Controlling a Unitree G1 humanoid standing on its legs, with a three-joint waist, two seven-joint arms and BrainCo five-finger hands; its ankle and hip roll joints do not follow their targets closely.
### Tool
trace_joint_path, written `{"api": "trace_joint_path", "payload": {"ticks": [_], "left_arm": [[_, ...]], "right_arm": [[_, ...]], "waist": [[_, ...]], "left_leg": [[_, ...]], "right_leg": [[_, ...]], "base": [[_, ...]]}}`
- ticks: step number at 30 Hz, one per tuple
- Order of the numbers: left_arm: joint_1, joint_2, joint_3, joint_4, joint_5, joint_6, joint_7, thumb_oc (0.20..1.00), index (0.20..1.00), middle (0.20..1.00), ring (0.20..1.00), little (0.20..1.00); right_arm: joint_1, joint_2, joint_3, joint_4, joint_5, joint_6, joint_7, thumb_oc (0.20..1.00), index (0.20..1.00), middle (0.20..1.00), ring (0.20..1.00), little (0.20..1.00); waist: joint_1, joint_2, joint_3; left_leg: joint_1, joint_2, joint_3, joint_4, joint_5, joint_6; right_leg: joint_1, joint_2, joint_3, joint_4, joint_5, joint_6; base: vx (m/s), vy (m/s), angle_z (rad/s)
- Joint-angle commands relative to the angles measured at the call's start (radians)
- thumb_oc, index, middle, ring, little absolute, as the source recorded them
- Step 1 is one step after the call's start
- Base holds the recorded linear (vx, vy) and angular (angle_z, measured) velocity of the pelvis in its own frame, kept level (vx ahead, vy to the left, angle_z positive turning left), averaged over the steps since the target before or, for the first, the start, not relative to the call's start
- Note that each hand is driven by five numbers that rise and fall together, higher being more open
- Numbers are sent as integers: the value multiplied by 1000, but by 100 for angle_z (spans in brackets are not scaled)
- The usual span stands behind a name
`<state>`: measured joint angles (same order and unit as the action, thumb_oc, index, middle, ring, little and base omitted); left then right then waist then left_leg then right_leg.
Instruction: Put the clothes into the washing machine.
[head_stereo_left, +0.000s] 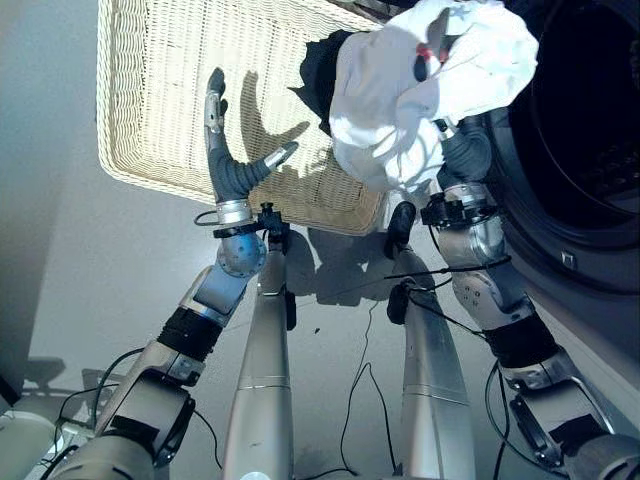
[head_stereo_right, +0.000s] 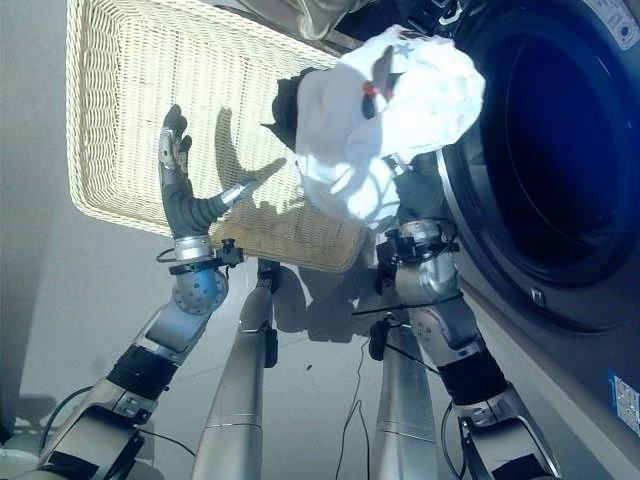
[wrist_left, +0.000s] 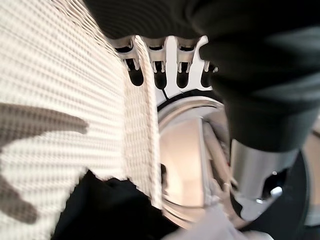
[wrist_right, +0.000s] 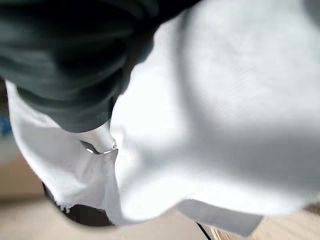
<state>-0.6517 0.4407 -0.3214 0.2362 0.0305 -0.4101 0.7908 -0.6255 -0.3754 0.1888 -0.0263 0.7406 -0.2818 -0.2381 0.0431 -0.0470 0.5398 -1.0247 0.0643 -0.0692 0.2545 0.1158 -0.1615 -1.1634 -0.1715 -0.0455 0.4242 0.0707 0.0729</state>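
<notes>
My right hand (head_stereo_left: 465, 155) is raised beside the washing machine's round dark opening (head_stereo_left: 590, 100). It is shut on a bunched white garment (head_stereo_left: 430, 90) that drapes over it, and dark fingertips poke out near the top of the bundle. In the right wrist view the white garment (wrist_right: 215, 100) hangs past the hand's dark cover (wrist_right: 65, 60). A black garment (head_stereo_left: 320, 70) lies in the cream wicker basket (head_stereo_left: 160, 90), partly behind the white one. My left hand (head_stereo_left: 228, 170) stands open over the basket's near rim, fingers straight, holding nothing.
The basket sits on the pale floor to the left of the machine. The machine's grey door ring (head_stereo_right: 500, 270) and front panel run along the right side. In the left wrist view the basket's woven wall (wrist_left: 50, 75) and the black garment (wrist_left: 105, 210) show close by.
</notes>
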Motion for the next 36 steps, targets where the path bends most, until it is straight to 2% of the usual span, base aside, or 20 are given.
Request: {"api": "trace_joint_path", "payload": {"ticks": [1,7,9,11,12,13,14,16,19,22,25,27,28,29,30,31,32,33,35,36], "left_arm": [[-44,4,40,34,36,-27,49,1000,1000,1000,1000,1000],[-101,27,1,196,-8,-33,66,1000,1000,1000,1000,1000],[-138,44,-24,289,-55,-46,52,1000,1000,1000,1000,1000],[-177,58,-48,352,-93,-36,30,1000,1000,1000,1000,1000],[-202,79,-74,402,-126,-41,19,1000,1000,1000,1000,1000],[-205,92,-88,427,-141,-48,19,1000,1000,1000,1000,1000],[-202,98,-93,429,-148,-51,20,1000,1000,1000,1000,1000],[-168,124,-112,419,-160,-58,41,1000,1000,1000,1000,1000],[-121,159,-125,423,-177,-77,54,1000,1000,1000,1000,1000],[-76,186,-119,440,-200,-78,49,1000,1000,1000,1000,1000],[-62,206,-98,472,-228,-83,16,1000,1000,1000,1000,1000],[-70,210,-90,490,-235,-83,-4,1000,1000,1000,1000,1000],[-79,213,-86,511,-245,-87,-23,1000,1000,1000,1000,1000],[-84,214,-85,519,-250,-87,-32,1000,1000,1000,1000,1000],[-86,214,-86,522,-251,-88,-35,1000,1000,1000,1000,1000],[-88,213,-86,526,-252,-90,-37,1000,1000,1000,1000,1000],[-92,213,-87,531,-254,-94,-42,1000,1000,1000,1000,1000],[-104,213,-89,539,-254,-93,-56,1000,1000,1000,1000,1000],[-124,216,-94,546,-257,-86,-70,1000,1000,1000,1000,1000],[-133,216,-95,546,-256,-79,-75,1000,1000,1000,1000,1000]], "right_arm": [[0,-24,-32,-34,160,-98,7,200,200,200,200,200],[-46,-65,-51,174,437,-63,5,200,200,200,200,200],[-96,-104,-78,347,560,-69,23,200,200,200,200,200],[-157,-154,-89,489,658,-70,15,200,200,200,200,200],[-246,-224,-101,634,769,-95,-46,200,200,200,200,200],[-310,-282,-121,732,795,-141,-97,200,200,200,200,200],[-327,-306,-123,759,813,-140,-97,200,200,200,200,200],[-408,-401,-125,842,780,-253,-197,200,200,200,200,200],[-478,-504,-134,853,674,-349,-368,200,200,200,200,200],[-485,-600,-159,855,569,-369,-524,200,200,200,200,200],[-470,-660,-173,868,518,-376,-597,200,200,200,200,200],[-467,-671,-174,882,519,-375,-606,200,200,200,200,200],[-464,-681,-176,909,540,-355,-580,282,282,282,282,282],[-460,-686,-175,931,562,-327,-539,595,595,595,595,595],[-459,-686,-173,941,568,-316,-523,846,846,846,846,846],[-459,-686,-171,950,568,-305,-512,1000,1000,1000,1000,1000],[-458,-683,-165,958,569,-292,-495,1000,1000,1000,1000,1000],[-453,-673,-148,987,568,-199,-433,1000,1000,1000,1000,1000],[-454,-662,-116,1016,564,-113,-392,1000,1000,1000,1000,1000],[-457,-655,-90,1054,490,3,-373,1000,1000,1000,1000,1000]], "waist": [[-40,64,-20],[-41,62,-20],[-39,64,-20],[-36,65,-20],[-33,65,-20],[-31,65,-20],[-31,64,-20],[-25,59,-20],[-23,49,-20],[-31,33,-20],[-37,21,-20],[-37,18,-20],[-38,17,-20],[-38,17,-20],[-37,17,-20],[-36,18,-20],[-35,19,-20],[-31,22,-20],[-27,24,-20],[-26,25,-20]], "left_leg": [[-40,-90,18,54,0,87],[-32,-82,26,42,5,78],[-23,-78,29,40,4,73],[-23,-75,30,42,0,69],[-21,-73,28,50,-8,66],[-20,-69,27,54,-17,65],[-22,-68,26,56,-20,65],[-25,-61,19,50,-26,64],[-24,-61,7,42,-33,65],[-17,-61,-2,42,-40,69],[-10,-63,-7,43,-41,73],[-8,-64,-10,44,-42,73],[-5,-66,-12,41,-41,74],[-3,-68,-14,38,-40,74],[-2,-69,-14,37,-39,75],[-1,-71,-15,36,-39,75],[-1,-74,-18,35,-39,77],[-1,-77,-19,33,-38,79],[-1,-83,-23,30,-38,81],[-2,-84,-21,30,-38,81]], "right_leg": [[30,63,-96,-26,63,72],[36,66,-100,-41,72,73],[43,67,-101,-42,69,73],[44,68,-102,-44,71,74],[48,69,-99,-48,74,75],[51,68,-98,-51,77,77],[50,69,-99,-52,77,77],[55,74,-104,-60,79,78],[62,82,-105,-73,80,79],[75,92,-102,-81,79,78],[85,101,-98,-82,71,72],[88,102,-97,-82,68,70],[91,103,-97,-82,64,68],[94,103,-97,-83,62,67],[94,103,-97,-84,62,66],[95,103,-98,-85,62,66],[95,103,-97,-87,61,65],[93,101,-99,-88,60,64],[92,100,-100,-94,62,63],[92,98,-103,-96,63,63]], "base": [[0,0,0],[0,0,0],[0,0,0],[0,0,0],[0,0,0],[0,0,0],[0,-6,-4],[-10,-20,-6],[-10,-21,-7],[-4,-6,-4],[0,0,0],[0,0,0],[0,0,0],[0,0,0],[0,0,0],[0,0,0],[0,0,0],[15,-30,1],[10,-29,3],[3,-30,4]]}}
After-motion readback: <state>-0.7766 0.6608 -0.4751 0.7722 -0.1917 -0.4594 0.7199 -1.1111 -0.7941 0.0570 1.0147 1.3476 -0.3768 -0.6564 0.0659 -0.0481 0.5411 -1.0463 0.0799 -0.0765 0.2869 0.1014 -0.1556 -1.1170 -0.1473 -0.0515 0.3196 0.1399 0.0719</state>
